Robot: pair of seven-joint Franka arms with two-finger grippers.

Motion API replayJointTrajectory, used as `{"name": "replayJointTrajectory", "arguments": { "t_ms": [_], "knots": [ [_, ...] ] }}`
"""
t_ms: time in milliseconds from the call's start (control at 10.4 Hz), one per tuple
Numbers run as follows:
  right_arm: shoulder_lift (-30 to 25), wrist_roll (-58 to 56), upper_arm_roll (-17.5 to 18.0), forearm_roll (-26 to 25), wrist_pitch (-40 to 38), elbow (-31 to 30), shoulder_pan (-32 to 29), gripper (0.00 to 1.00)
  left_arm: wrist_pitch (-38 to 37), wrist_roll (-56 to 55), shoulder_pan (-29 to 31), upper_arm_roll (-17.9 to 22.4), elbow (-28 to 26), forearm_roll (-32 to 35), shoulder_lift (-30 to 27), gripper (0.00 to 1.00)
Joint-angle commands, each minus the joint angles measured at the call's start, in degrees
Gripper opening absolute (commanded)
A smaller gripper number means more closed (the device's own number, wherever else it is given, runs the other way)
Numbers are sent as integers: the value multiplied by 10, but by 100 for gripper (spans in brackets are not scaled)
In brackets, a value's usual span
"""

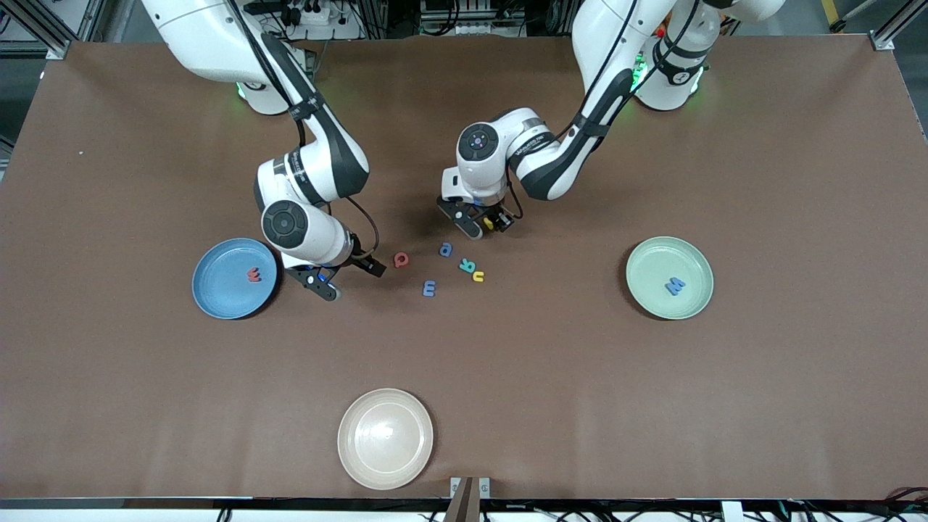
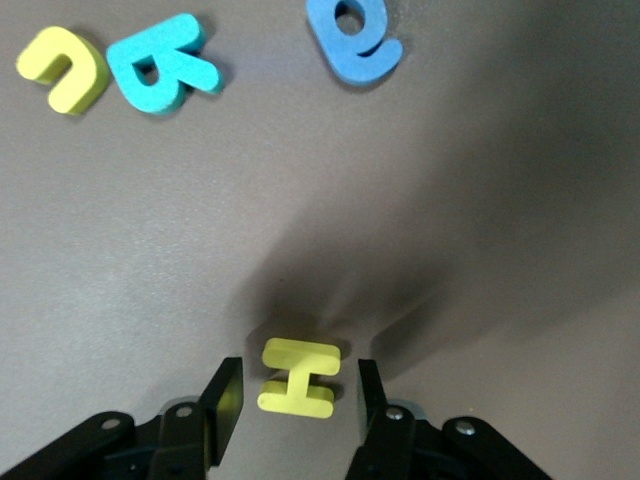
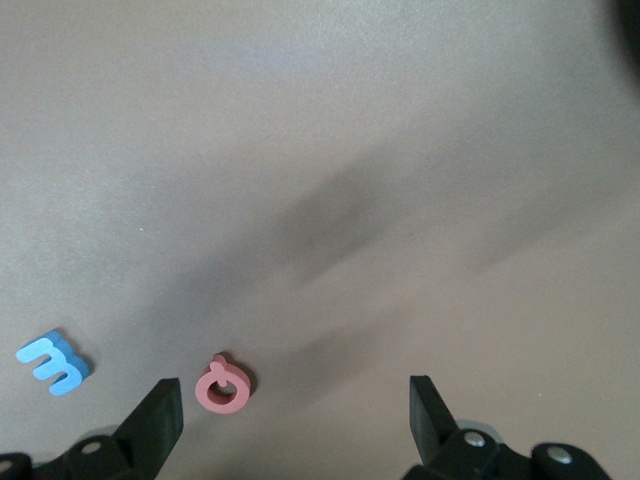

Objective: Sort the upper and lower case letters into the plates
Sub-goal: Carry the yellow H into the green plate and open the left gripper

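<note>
With a yellow H lying loose between its fingers, the left gripper hangs over the table just beside the loose letters. Those lie mid-table between the two plates: a blue a, a teal R touching a yellow u, a blue m nearest the front camera, and a red Q toward the right arm's end. The right gripper sits low between the blue plate and the red Q, fingers spread wide and empty. A red w lies in the blue plate; a blue M lies in the green plate. A beige plate sits near the front edge
</note>
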Motion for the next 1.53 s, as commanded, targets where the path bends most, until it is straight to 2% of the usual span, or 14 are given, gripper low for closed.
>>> {"name": "replayJointTrajectory", "arguments": {
  "t_ms": [0,192,288,384,479,671,863,1151,1438],
  "knots": [
    [-12,-2,1,3,5,-14,-3,100,17,2,1,-2,-28,14,-19,54],
    [-11,-2,1,3,4,-14,-3,100,44,3,0,-2,-45,15,-18,53],
    [-11,-2,1,3,5,-14,-3,100,54,3,0,-2,-49,21,-16,41],
    [-10,-2,1,3,10,-14,-2,100,54,2,1,-3,-50,27,-16,10],
    [-8,-2,1,3,20,-14,0,100,53,-4,2,-2,-51,26,-20,0],
    [-7,-2,1,3,31,-15,11,100,48,-5,24,-2,-60,26,-49,0],
    [-4,-2,1,3,51,-20,29,100,5,-1,74,-4,-70,23,-111,0],
    [-3,-2,1,3,61,-20,57,100,-67,-1,201,-27,-67,17,-177,0],
    [-2,-6,1,-10,140,-51,112,100,-107,2,306,-27,-76,17,-184,0]
  ]
}}
